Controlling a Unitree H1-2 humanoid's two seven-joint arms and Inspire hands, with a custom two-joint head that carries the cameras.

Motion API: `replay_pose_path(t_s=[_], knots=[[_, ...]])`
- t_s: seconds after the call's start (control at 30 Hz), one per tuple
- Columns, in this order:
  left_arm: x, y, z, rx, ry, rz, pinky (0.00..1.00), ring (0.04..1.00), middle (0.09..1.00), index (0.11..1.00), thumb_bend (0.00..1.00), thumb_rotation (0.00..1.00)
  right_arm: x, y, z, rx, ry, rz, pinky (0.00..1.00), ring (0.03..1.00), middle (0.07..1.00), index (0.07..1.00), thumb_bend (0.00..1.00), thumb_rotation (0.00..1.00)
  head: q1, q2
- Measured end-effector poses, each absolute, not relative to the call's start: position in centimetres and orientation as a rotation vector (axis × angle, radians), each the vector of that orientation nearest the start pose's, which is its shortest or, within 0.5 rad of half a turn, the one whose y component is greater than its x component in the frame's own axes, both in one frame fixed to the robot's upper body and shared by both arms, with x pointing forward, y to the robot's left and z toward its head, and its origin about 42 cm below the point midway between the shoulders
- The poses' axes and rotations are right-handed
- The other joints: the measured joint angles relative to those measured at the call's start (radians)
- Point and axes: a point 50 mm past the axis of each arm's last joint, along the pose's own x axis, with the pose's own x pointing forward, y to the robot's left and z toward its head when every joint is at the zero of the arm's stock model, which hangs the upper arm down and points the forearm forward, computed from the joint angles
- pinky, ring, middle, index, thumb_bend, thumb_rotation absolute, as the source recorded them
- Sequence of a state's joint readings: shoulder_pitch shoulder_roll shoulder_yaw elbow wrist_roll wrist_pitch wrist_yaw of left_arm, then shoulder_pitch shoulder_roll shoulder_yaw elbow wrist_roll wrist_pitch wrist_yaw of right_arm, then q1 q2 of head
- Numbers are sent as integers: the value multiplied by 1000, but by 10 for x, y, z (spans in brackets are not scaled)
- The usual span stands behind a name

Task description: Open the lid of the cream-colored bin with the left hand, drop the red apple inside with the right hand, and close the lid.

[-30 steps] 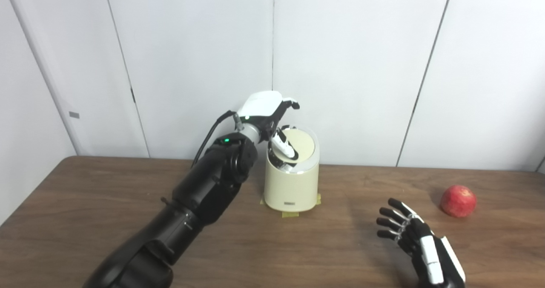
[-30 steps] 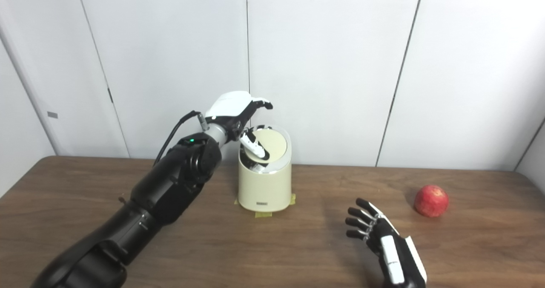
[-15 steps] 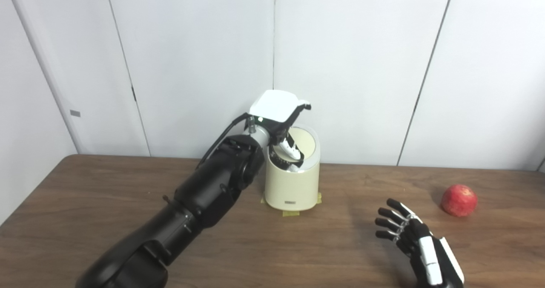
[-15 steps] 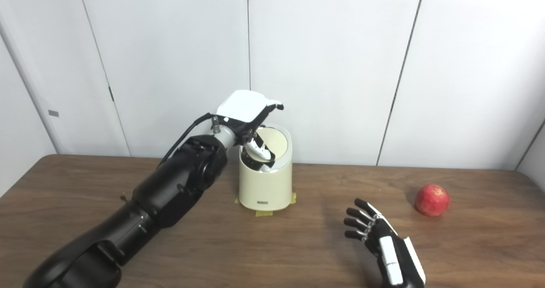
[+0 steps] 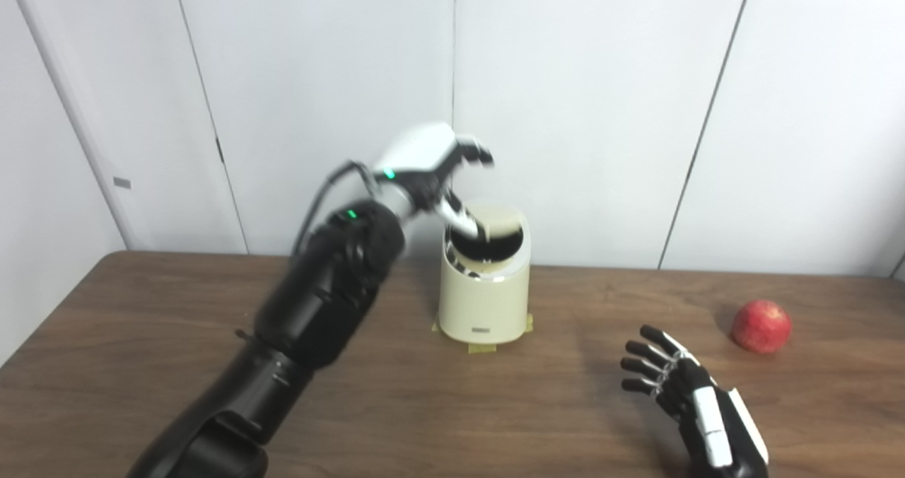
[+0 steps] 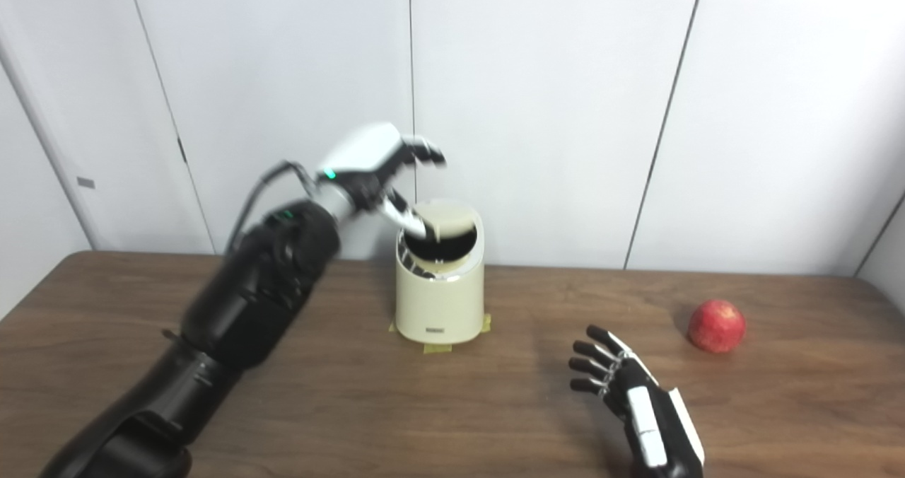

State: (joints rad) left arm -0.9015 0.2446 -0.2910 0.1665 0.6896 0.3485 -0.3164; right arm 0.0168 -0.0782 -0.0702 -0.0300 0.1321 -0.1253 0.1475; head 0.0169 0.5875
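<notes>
Left hand (image 5: 431,163), blurred, fingers spread, thumb at the cream bin's (image 5: 485,301) tipped lid (image 5: 498,222); grip unclear. Right hand (image 5: 696,411) splayed, empty, near the red apple (image 5: 761,327).

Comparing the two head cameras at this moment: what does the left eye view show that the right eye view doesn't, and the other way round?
Only the left eye view: nothing of note that the other lacks.

Only the right eye view: the table's far right corner, and beyond it a side wall.

Both: the left hand, blurred, above the cream bin, a finger at the swing lid, which is tilted so the dark opening shows; yellow tape under the bin; the right hand open over the table, holding nothing; the red apple lying apart from it.
</notes>
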Motion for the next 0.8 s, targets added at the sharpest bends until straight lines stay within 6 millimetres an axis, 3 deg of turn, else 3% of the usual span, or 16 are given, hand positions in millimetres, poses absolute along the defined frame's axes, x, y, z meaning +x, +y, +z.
replay_pose_path(t_s=[0.07, 0.17, 0.3, 0.4, 0.43, 0.53, 0.57, 0.63, 0.77, 0.8], knots=[[478, 156, 371, 970, -315, -182, 583, 727, 767, 758, 664, 154, 277, -249, 110, 36, -151, 73, 659, 755, 785, 816, 513, 939, -2, 0], [464, 169, 375, 794, -311, -153, 630, 727, 753, 738, 524, 186, 277, -250, 110, 32, -150, 72, 653, 754, 787, 809, 511, 924, -9, 0], [444, 183, 361, 667, -305, -131, 622, 702, 739, 752, 427, 167, 275, -249, 111, 32, -143, 69, 660, 757, 789, 811, 520, 851, -25, 6], [431, 199, 342, 559, -275, -142, 623, 706, 753, 770, 385, 225, 261, -246, 113, 37, -107, 59, 652, 748, 797, 833, 495, 679, -57, 17], [426, 206, 336, 523, -262, -138, 650, 719, 766, 781, 355, 295, 256, -244, 113, 38, -91, 56, 651, 752, 806, 843, 500, 558, -64, 18], [403, 223, 318, 459, -245, -126, 684, 740, 785, 803, 325, 397, 251, -243, 112, 39, -36, 43, 643, 761, 814, 844, 525, 397, -86, 23], [395, 226, 312, 453, -239, -133, 705, 763, 806, 823, 326, 502, 251, -244, 113, 38, -26, 39, 635, 765, 818, 850, 558, 292, -86, 23], [377, 238, 300, 436, -225, -116, 729, 787, 827, 845, 350, 608, 251, -244, 117, 24, -15, 35, 619, 766, 827, 859, 629, 262, -107, 26], [353, 255, 266, 366, -144, -91, 751, 817, 858, 879, 384, 666, 251, -248, 137, -54, -43, 9, 610, 769, 827, 844, 729, 247, -144, 31], [349, 256, 261, 348, -135, -86, 755, 827, 872, 890, 376, 681, 251, -250, 140, -72, -45, -1, 646, 767, 825, 838, 732, 204, -159, 32]])
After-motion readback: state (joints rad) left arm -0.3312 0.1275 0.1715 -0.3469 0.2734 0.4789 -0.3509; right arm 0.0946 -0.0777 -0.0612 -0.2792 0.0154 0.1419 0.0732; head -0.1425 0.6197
